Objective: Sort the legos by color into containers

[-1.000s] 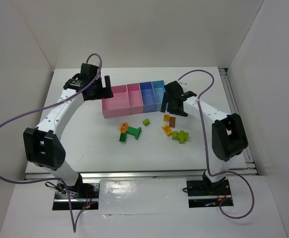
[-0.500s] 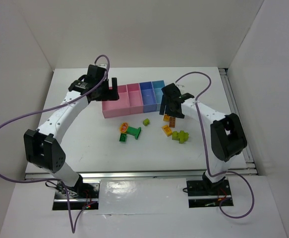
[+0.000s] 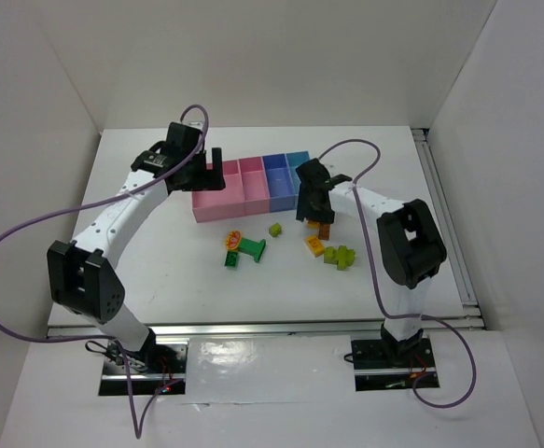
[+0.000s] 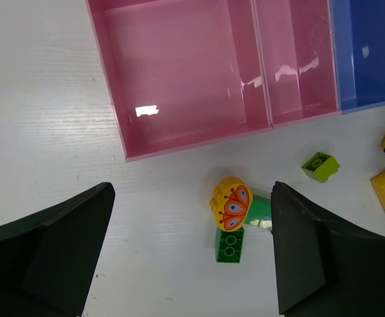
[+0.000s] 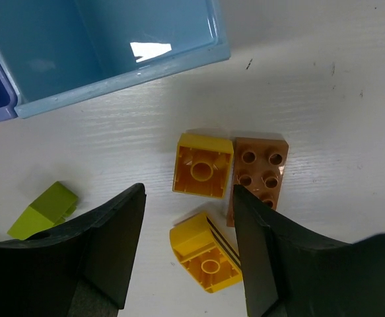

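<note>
The containers are four joined bins: wide pink (image 3: 217,198), narrow pink (image 3: 251,187), blue-purple (image 3: 277,179) and light blue (image 3: 298,172); all look empty. The legos lie on the table in front of them: a yellow butterfly piece (image 4: 231,202) on a dark green brick (image 4: 230,244), a lime brick (image 4: 320,166), two yellow bricks (image 5: 203,166) (image 5: 205,254) and an orange-brown brick (image 5: 259,172). My left gripper (image 4: 192,251) is open and empty above the wide pink bin's near left corner. My right gripper (image 5: 189,218) is open, low over the yellow bricks.
A lime green cluster (image 3: 340,255) lies right of the yellow brick. The light blue bin's wall (image 5: 123,76) is just beyond my right gripper. White walls enclose the table on three sides. A metal rail (image 3: 444,219) runs along the right edge.
My left gripper has moved right, toward the wide pink bin. My right gripper has moved left and down over the yellow and orange-brown bricks. The bricks have not moved.
</note>
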